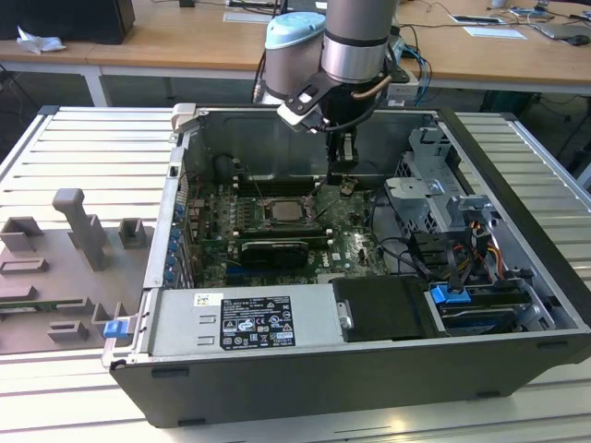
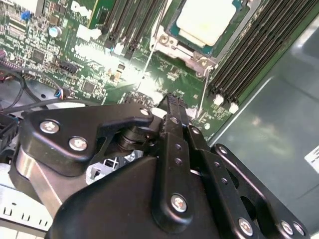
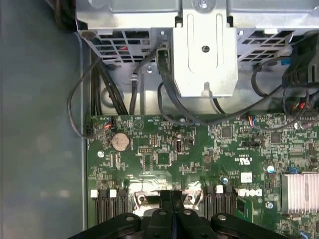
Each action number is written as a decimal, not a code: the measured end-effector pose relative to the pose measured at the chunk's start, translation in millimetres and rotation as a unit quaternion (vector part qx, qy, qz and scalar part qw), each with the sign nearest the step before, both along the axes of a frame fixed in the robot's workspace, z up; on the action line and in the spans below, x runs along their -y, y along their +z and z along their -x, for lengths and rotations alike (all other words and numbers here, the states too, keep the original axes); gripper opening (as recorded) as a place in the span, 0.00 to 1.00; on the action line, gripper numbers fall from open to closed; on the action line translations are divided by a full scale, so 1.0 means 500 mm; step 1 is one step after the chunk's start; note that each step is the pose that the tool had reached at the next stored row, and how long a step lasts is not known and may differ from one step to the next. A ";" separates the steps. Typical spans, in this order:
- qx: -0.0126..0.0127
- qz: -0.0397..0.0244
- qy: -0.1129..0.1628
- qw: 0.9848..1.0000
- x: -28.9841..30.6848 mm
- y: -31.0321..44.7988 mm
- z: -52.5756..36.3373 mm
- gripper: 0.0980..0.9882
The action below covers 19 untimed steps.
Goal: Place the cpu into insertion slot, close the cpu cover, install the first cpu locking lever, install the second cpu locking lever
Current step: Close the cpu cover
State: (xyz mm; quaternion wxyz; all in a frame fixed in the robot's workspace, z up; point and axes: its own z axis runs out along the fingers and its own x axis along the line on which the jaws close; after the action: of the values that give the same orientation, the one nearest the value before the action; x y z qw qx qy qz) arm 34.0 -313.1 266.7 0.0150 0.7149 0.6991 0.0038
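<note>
Gripper (image 1: 343, 183) sits low inside the PC case (image 1: 369, 388), jaws pinched together, nothing seen between them. The cpu (image 1: 286, 210) is in the insertion slot (image 1: 267, 209), mid-frame in the exterior view, close by on the exterior view's left of the tips. Second wrist view: its pale top lies just beyond them.

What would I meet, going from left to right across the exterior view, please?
First grey fixture blocks → computer case's left wall → the cpu → the gripper → silver drive cage → case's right wall.
</note>
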 end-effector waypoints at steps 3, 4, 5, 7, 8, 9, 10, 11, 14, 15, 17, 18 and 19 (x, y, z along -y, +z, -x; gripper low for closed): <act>0.000 -0.010 0.000 1.000 0.000 -0.001 -0.011 0.01; 0.000 -0.010 0.002 1.000 0.000 -0.002 -0.016 0.01; 0.000 -0.010 0.005 1.000 0.000 -0.002 -0.019 0.01; 0.000 -0.010 0.008 1.000 0.000 -0.002 -0.022 0.01; 0.000 -0.010 0.009 1.000 0.000 -0.003 -0.025 0.01; 0.000 -0.010 0.010 1.000 0.000 -0.003 -0.027 0.01; 0.000 -0.010 0.013 1.000 0.000 -0.004 -0.031 0.01; 0.000 -0.010 0.017 1.000 0.000 -0.005 -0.034 0.01; 0.000 -0.010 0.019 1.000 0.000 -0.010 -0.035 0.01; 0.000 -0.010 0.019 1.000 0.000 -0.012 -0.036 0.01; 0.000 -0.010 0.020 1.000 0.000 -0.023 -0.037 0.01; 0.000 -0.010 0.020 1.000 0.000 -0.025 -0.037 0.01; -0.001 -0.010 0.020 1.000 0.000 -0.025 -0.037 0.01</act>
State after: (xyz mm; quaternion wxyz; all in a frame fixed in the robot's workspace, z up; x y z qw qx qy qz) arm 52.5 -313.1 254.0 0.0075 0.7008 0.7132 0.0106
